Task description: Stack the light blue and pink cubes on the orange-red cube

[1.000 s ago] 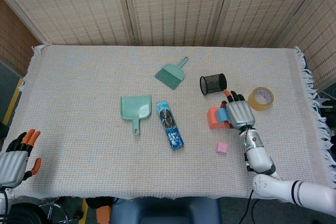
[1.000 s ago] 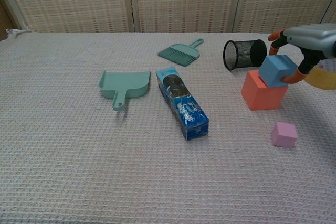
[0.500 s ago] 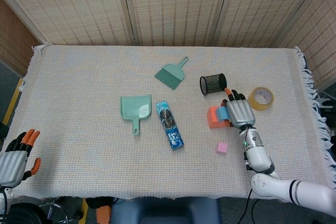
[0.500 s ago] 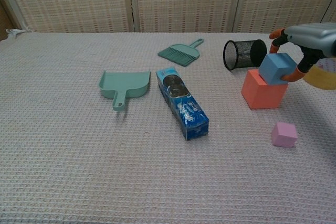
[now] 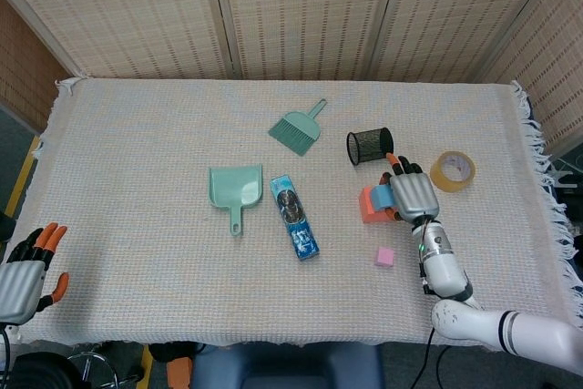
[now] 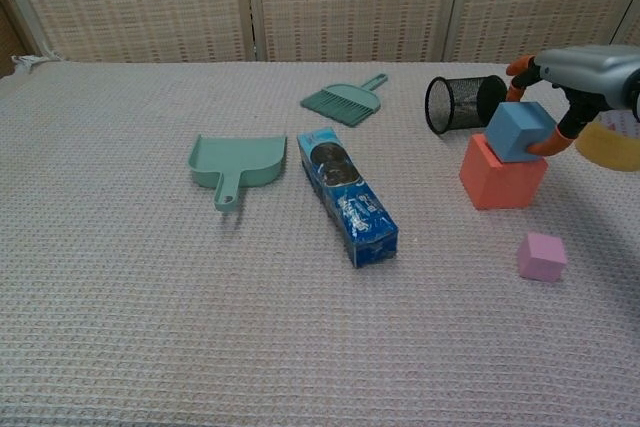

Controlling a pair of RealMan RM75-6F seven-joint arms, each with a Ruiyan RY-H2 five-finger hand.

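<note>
1. The left hand [image 5: 23,271] hangs at the near left corner of the table [image 5: 137,134], off the cloth, fingers apart and holding nothing.
2. The pink cube [image 6: 541,256] lies alone on the cloth, near the right edge, in front of the orange-red cube [image 6: 500,175].
3. The right hand [image 6: 575,72] reaches in from the right, palm down, its fingers clamped on the light blue cube [image 6: 520,131].
4. That cube sits tilted over the top of the orange-red one; whether they touch, I cannot tell.
5. Further back lie a mesh pen cup [image 6: 462,103] on its side and a roll of tape [image 5: 453,171].
</note>
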